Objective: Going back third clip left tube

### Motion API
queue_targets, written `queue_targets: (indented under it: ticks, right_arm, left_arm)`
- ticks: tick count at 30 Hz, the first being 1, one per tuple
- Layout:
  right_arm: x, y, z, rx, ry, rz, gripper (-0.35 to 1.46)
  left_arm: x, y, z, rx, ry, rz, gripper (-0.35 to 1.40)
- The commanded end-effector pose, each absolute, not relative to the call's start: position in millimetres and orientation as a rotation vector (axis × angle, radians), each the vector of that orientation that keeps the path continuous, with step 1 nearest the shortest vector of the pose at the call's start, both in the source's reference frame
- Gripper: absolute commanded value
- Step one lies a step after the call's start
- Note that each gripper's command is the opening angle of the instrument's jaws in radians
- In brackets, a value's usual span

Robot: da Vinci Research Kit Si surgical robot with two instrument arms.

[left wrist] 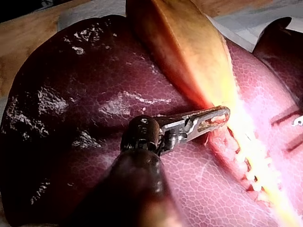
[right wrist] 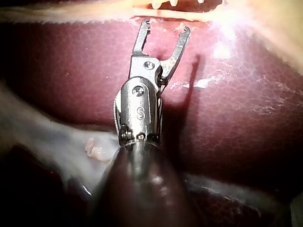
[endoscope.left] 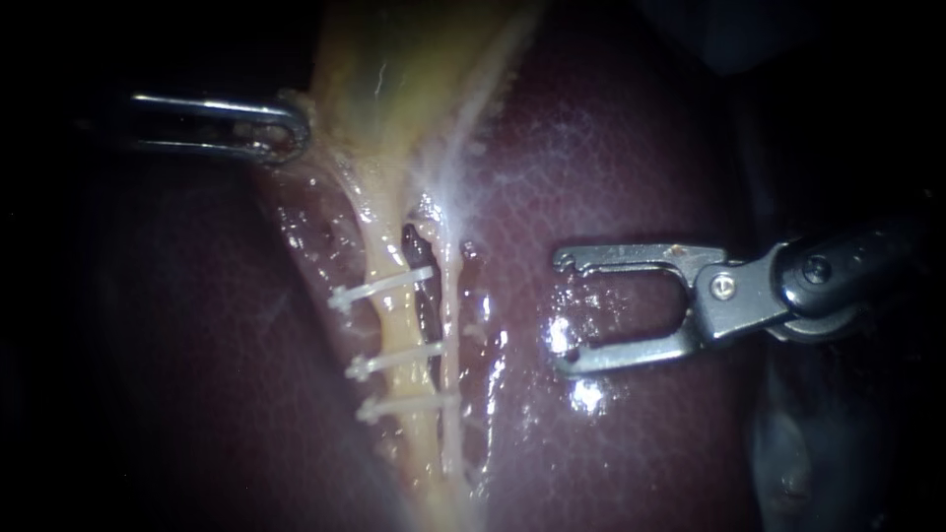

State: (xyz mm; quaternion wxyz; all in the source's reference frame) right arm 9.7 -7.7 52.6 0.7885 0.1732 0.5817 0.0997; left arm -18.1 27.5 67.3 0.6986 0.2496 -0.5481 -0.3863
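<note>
Looking down the endoscope, we have the glossy dark-red liver point(endoscope.left: 611, 148) filling the field, wet highlights all over it and blackness at every edge. Down the middle runs the left tube point(endoscope.left: 389, 315), a yellow waxy cord, with a thinner pale right tube point(endoscope.left: 451, 325) just beside it. Three small white plastic clips point(endoscope.left: 394, 357) cross the left tube, one below another. The lowest clip point(endoscope.left: 404, 404) sits squarely across it, its end reaching towards the right tube.

The slim steel right instrument point(endoscope.left: 564, 313) hangs over bare liver to the right of both tubes, clear of the clips, jaws spread wide and holding nothing. The right wrist camera agrees: the right instrument point(right wrist: 165, 26) points at the tubes, jaws gaping, liver point(right wrist: 236, 118) beneath it, white clip ends just ahead of it.

Up at the left, the looped metal left instrument point(endoscope.left: 286, 128) has its jaws closed on the edge of the yellow-green gallbladder point(endoscope.left: 394, 69). The left wrist view shows that grip side on, the left instrument point(left wrist: 213, 118) pinching the tan gallbladder point(left wrist: 189, 47) where it narrows, with the mottled liver point(left wrist: 71, 94) under the shaft. Beyond the organ lie a light wooden counter point(left wrist: 23, 42) and a pale cloth point(left wrist: 251, 23) spread beside the liver.
</note>
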Motion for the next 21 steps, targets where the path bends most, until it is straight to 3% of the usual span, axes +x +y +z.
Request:
queue_targets:
  ticks: [1,8,21]
  right_arm:
    - [9.6,-7.6,52.6,0.374,1.252,0.214,0.50]
    - [9.2,-7.7,52.6,0.378,1.239,0.206,0.50]
    - [9.5,-7.8,52.5,0.382,1.241,0.204,0.50]
  left_arm:
    - [-18.5,27.4,67.5,0.557,-1.219,-0.857,-0.35]
    - [-20.5,26.8,69.2,0.562,-1.212,-0.841,-0.35]
    - [-20.2,26.9,69.6,0.562,-1.207,-0.831,-0.35]
